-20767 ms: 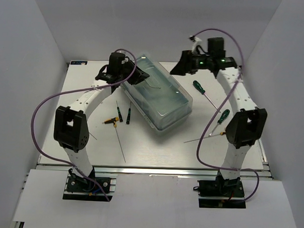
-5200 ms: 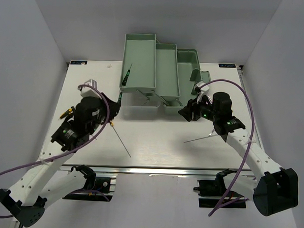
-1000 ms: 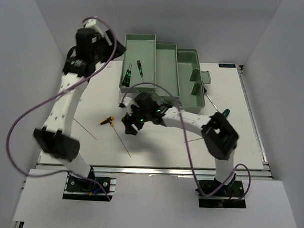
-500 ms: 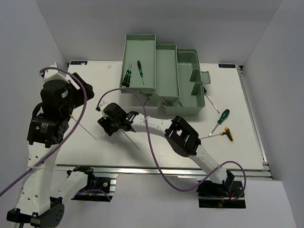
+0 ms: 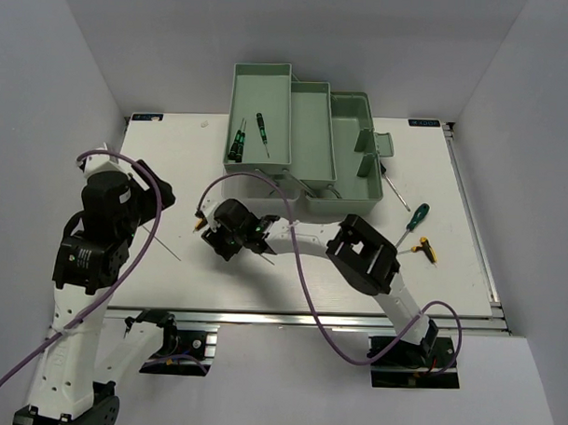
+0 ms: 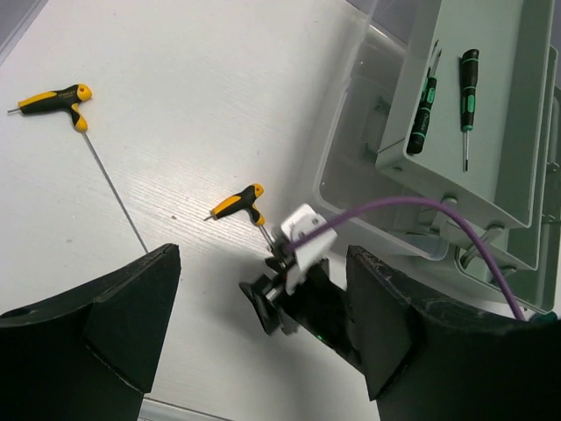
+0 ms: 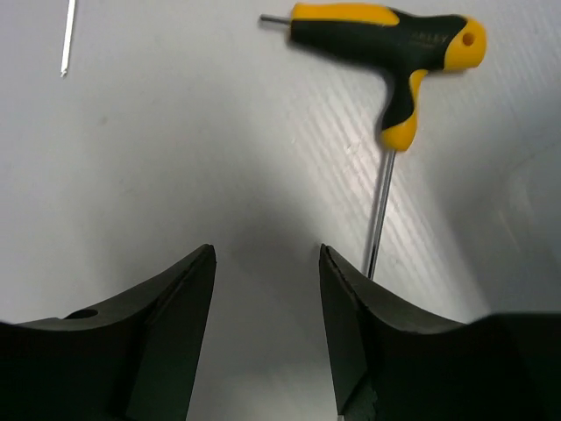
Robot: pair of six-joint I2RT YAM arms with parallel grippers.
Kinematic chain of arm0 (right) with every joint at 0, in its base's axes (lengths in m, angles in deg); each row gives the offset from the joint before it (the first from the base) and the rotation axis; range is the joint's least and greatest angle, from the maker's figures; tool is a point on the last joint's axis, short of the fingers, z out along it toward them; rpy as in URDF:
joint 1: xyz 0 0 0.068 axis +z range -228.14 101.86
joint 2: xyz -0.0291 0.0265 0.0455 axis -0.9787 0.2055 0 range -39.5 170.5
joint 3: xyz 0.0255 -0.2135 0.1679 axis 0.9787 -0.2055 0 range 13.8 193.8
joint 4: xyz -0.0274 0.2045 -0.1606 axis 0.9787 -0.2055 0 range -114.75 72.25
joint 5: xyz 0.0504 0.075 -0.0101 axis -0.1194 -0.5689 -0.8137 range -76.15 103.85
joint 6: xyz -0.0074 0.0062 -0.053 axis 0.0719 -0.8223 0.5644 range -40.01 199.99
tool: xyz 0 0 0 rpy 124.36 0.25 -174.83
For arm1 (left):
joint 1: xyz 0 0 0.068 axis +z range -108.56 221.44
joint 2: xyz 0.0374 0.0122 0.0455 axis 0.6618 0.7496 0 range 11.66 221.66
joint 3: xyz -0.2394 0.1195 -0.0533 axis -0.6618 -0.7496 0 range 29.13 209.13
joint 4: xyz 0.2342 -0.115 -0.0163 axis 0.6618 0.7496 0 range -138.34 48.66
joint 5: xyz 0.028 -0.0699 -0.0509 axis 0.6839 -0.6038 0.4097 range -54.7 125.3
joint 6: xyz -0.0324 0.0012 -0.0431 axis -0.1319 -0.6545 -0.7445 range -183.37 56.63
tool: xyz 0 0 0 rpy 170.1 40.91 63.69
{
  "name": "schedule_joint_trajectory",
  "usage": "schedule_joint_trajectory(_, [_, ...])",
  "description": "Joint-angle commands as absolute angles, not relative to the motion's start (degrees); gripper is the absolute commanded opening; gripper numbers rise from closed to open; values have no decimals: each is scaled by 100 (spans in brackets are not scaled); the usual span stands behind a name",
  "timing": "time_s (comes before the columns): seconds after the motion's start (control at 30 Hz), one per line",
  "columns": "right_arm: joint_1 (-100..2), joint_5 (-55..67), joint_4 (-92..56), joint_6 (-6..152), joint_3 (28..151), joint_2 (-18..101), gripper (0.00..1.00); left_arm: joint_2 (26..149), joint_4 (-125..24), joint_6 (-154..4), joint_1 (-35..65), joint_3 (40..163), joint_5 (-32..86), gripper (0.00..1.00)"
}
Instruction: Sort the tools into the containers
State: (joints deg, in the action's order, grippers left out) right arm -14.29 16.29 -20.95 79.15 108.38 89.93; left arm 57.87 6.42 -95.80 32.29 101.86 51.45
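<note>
yellow-black screwdriver [image 7: 396, 53]: light, rigid; best gripped at its handle; right gripper [image 7: 263, 338] spread, nothing pinched.

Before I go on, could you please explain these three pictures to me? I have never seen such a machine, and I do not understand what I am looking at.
These are two robot arms fixed at the near edge of a white table. One picture looks down from above. The other two come from small cameras on the wrists, so the dark shapes at the bottom of each are that arm's own jaws.

At the back stands a mint-green toolbox, open in steps, with three small green screwdrivers lying in its left tray.

The right gripper is low over the table, jaws open, beside a yellow-black T-handle tool that it does not touch. The left gripper hangs higher, open and empty.

A green screwdriver and two other T-handle tools also lie loose.
</note>
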Motion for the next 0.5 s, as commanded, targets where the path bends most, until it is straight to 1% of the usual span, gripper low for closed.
schedule_joint_trajectory(0.0, [-1320,1277,-1098,8614,10371,8311,57,5631,633,-9712,3221,9962,5201,86])
schedule_joint_trajectory(0.07, [-1302,1672,-1343,8632,10677,8520,58,5569,571,-9756,3221,9805,5174,86])
schedule_joint_trajectory(0.1, [-1302,2058,-1457,8580,10844,8644,61,5551,519,-9774,3221,9769,5148,86])
schedule_joint_trajectory(0.13, [-1310,2236,-1728,8553,11194,8897,62,5543,492,-9782,3221,9734,5130,86])
schedule_joint_trajectory(0.2, [-1363,2491,-1940,8518,11442,9101,65,5525,492,-9791,3221,9681,5104,86])
schedule_joint_trajectory(0.47, [-1495,2765,-1836,8658,11794,9523,66,5402,650,-9879,3230,9567,5130,86])
